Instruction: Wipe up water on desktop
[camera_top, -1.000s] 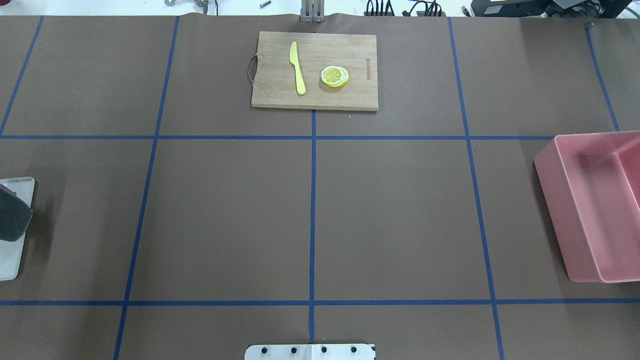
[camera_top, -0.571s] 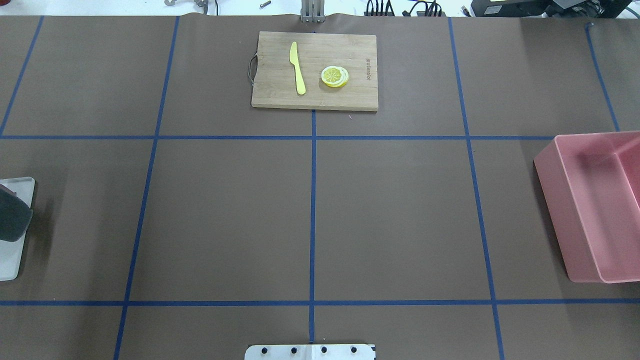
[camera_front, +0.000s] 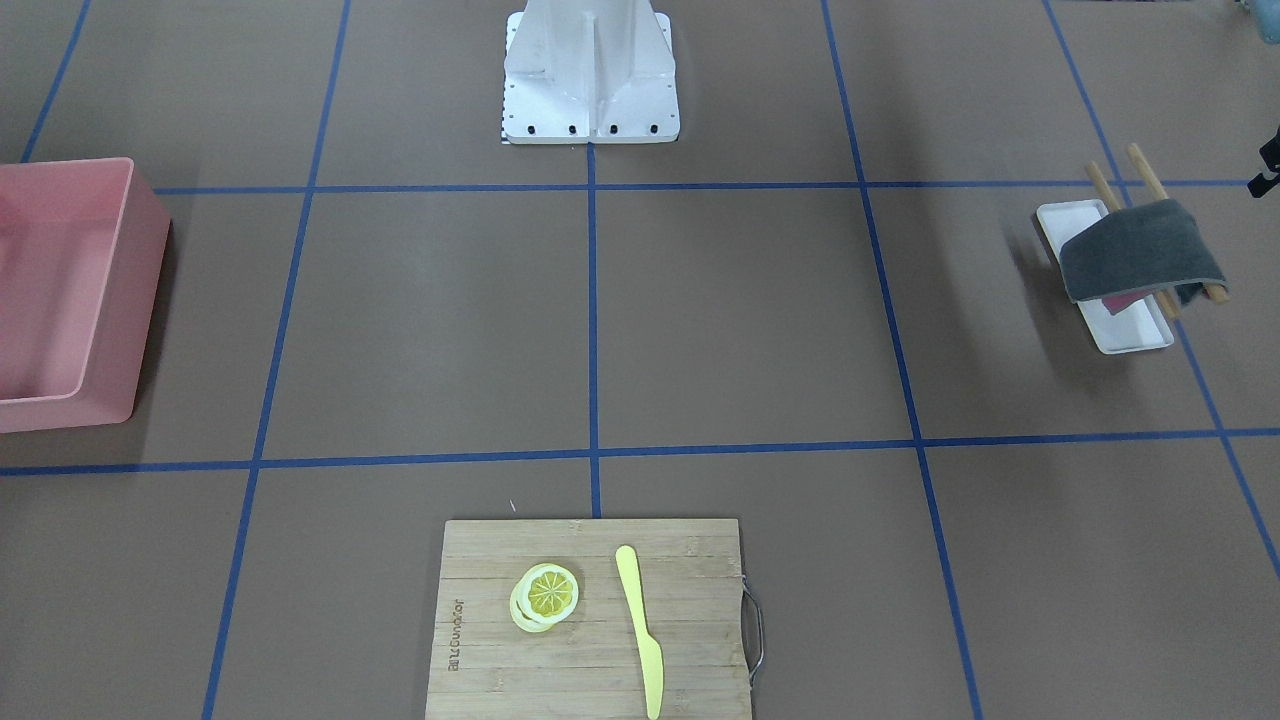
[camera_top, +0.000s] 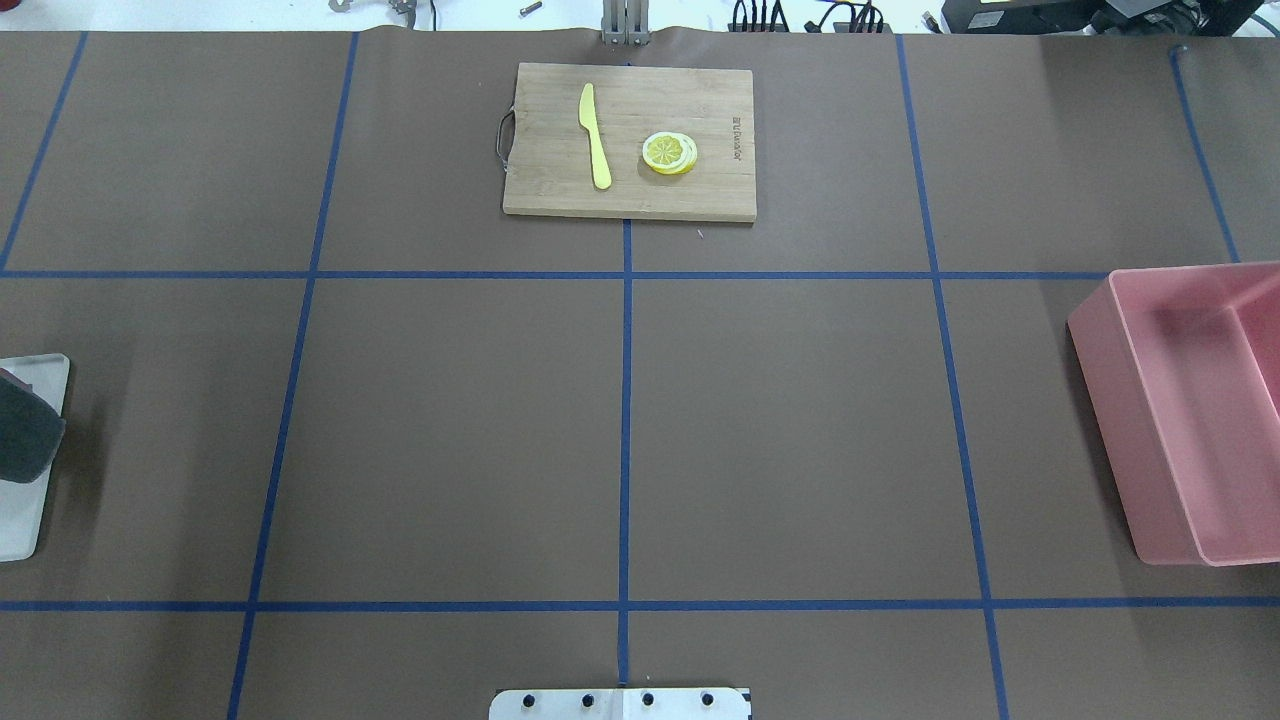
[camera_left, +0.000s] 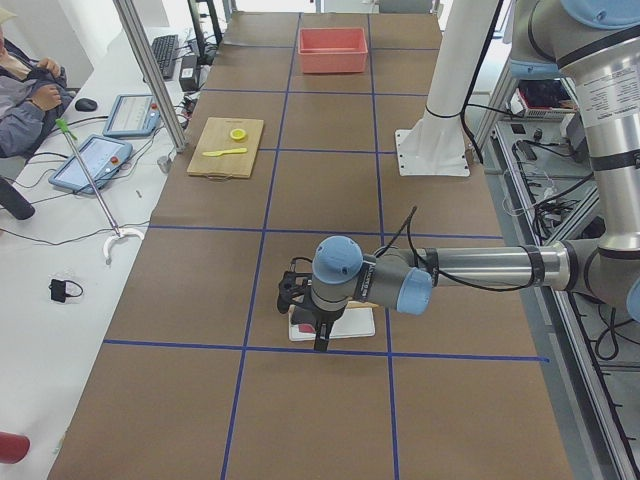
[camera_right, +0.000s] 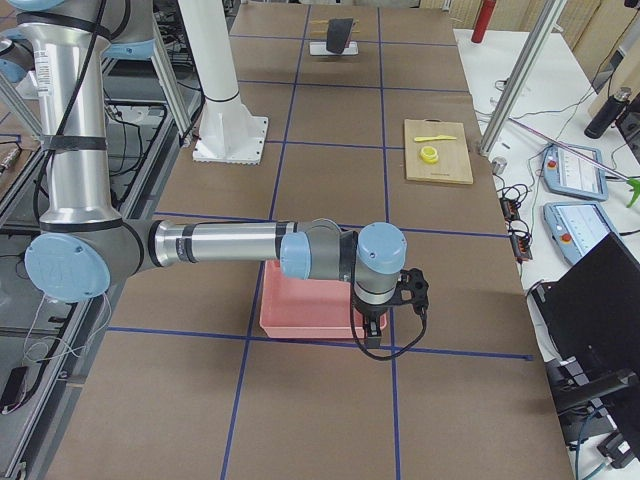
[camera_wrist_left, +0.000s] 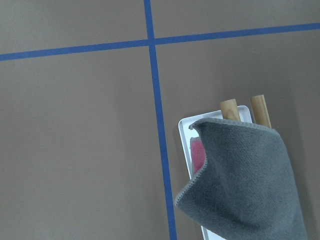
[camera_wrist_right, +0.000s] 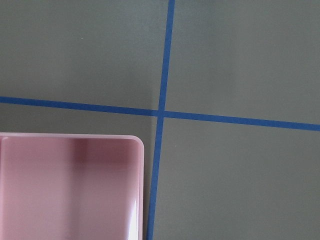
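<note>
The desktop (camera_top: 450, 430) is brown with blue tape lines; I see no water on it. A grey cloth (camera_front: 1140, 250) hangs over two wooden rods (camera_front: 1100, 185) on a small white tray (camera_front: 1130, 335) at my left end, with something pink under it. The left wrist view shows the cloth (camera_wrist_left: 245, 185) from above. My left gripper (camera_left: 320, 338) hangs over that tray; I cannot tell whether it is open or shut. My right gripper (camera_right: 368, 335) hangs at the near edge of the pink bin (camera_right: 300, 315); I cannot tell its state either.
A bamboo cutting board (camera_top: 540, 190) lies at the far middle with a yellow knife (camera_top: 595, 135) and lemon slices (camera_top: 669, 153). The pink bin (camera_top: 1100, 400) stands at the right end. The robot's white base (camera_front: 590, 70) stands at the near middle edge.
</note>
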